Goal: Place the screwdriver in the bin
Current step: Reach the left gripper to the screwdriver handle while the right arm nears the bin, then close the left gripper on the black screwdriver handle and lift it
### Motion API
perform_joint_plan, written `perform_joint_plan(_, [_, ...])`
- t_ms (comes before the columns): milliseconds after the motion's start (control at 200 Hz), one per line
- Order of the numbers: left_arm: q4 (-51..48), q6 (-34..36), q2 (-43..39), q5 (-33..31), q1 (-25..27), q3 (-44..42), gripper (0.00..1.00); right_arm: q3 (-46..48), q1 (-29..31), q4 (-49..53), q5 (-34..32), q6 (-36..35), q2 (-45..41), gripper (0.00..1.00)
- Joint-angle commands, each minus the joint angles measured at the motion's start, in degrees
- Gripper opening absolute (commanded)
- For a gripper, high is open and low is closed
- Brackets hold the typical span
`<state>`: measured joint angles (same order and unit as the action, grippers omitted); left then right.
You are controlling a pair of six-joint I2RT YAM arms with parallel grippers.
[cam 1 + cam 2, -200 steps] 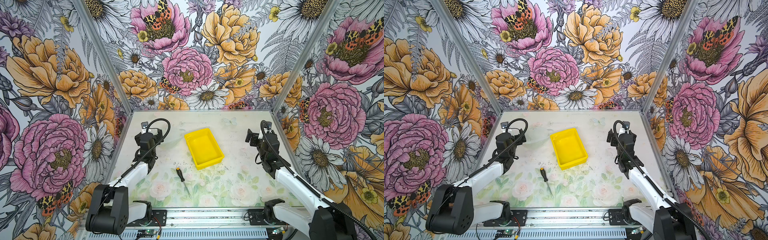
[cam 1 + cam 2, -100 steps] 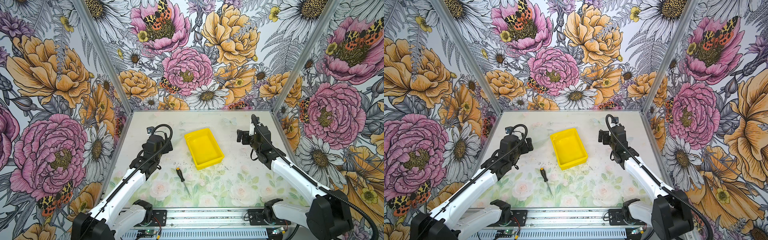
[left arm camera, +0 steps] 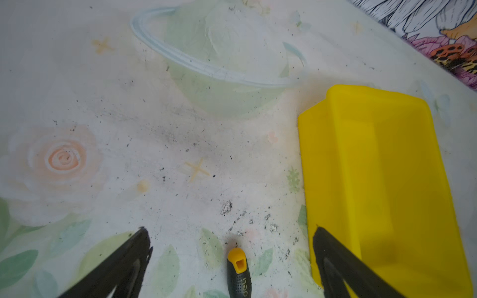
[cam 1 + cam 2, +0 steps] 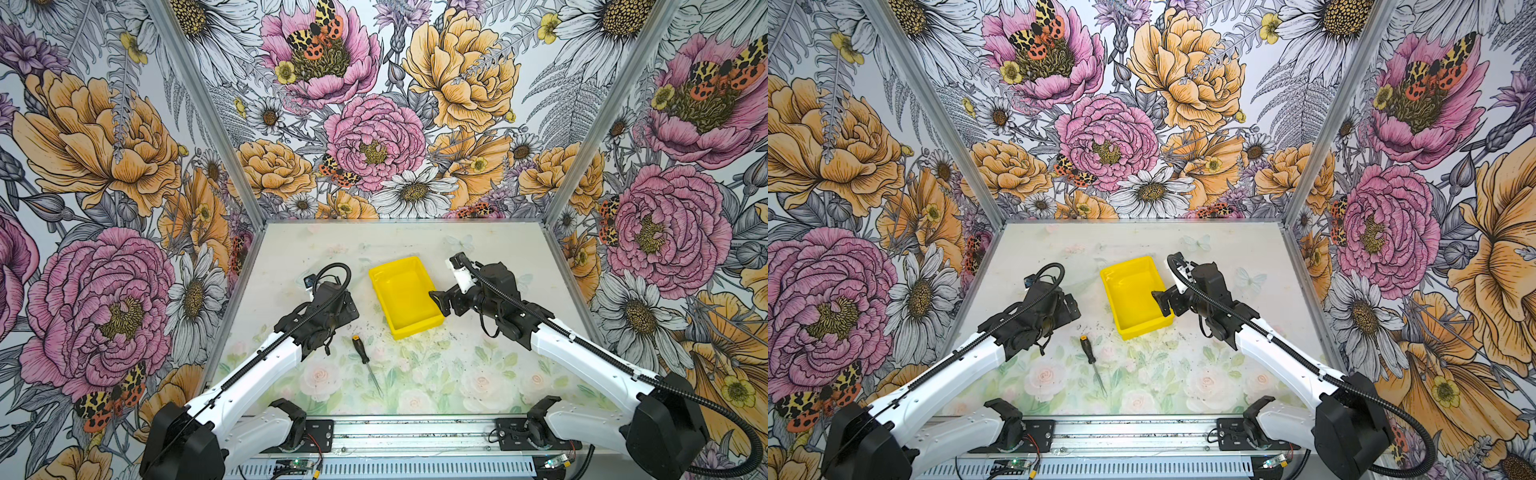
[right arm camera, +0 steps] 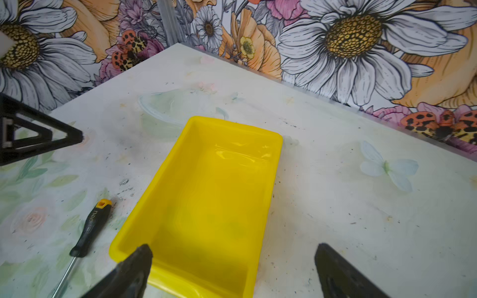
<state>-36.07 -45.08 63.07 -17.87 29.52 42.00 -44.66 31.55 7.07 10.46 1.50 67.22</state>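
While the screwdriver lay on the table at seven o'clock of the bin, your left claw hung spread beside its handle, your right claw spread at three o'clock.

1. Bin: smooth yellow plastic, glossy; light glinting off its floor right now;
2. Screwdriver: black handle matt and finely dimpled; yellow-orange cap smooth plastic; shaft thin bare metal;
3. Table: matt printed sheet, scuffed; gritty with dark specks;
4. Front rail: bare metal, dull sheen.
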Motion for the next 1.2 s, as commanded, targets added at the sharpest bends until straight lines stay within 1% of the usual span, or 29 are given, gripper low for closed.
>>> perform_joint_plan(0, [-2.7,-4.1,3.5,4.1,1.5,0.9,0.99,1.9,2.1,0.1,5.7,-3.7,-2.6,1.00])
perform_joint_plan(195, [-2.6,-7.3,11.3,4.7,5.3,2.1,0.99,3.7,6.3,0.1,8.4,-7.2,-6.2,0.99])
perform_joint_plan(320, [-2.7,-9.0,14.9,3.8,7.8,3.2,0.98,4.1,8.3,0.0,9.6,-9.9,-7.1,1.00])
perform_joint_plan(445, [-2.6,-11.1,17.9,4.3,9.5,3.2,0.92,3.2,9.1,0.0,10.2,-10.6,-6.2,1.00])
perform_joint_plan(621, [-2.7,-10.0,23.1,5.5,11.8,4.6,0.85,3.4,9.3,0.1,9.5,-10.6,-6.0,1.00])
perform_joint_plan(771, [-2.6,-12.7,26.3,5.2,13.4,4.6,0.78,4.7,9.4,0.0,8.6,-10.9,-7.5,0.99])
perform_joint_plan(871, [-2.7,-12.8,28.2,4.8,14.1,5.8,0.72,4.7,9.4,0.0,8.1,-10.5,-7.6,0.99])
perform_joint_plan(971, [-2.7,-12.8,29.7,4.7,14.5,7.0,0.64,4.5,9.4,0.0,7.6,-10.5,-7.5,0.99])
perform_joint_plan(1086, [-2.9,-12.0,30.7,4.9,14.5,8.0,0.47,4.4,9.4,0.0,6.3,-10.5,-7.9,0.99])
perform_joint_plan(1196, [-3.5,-11.4,30.8,4.4,14.5,8.9,0.37,4.8,9.4,0.0,4.7,-10.5,-8.5,0.99])
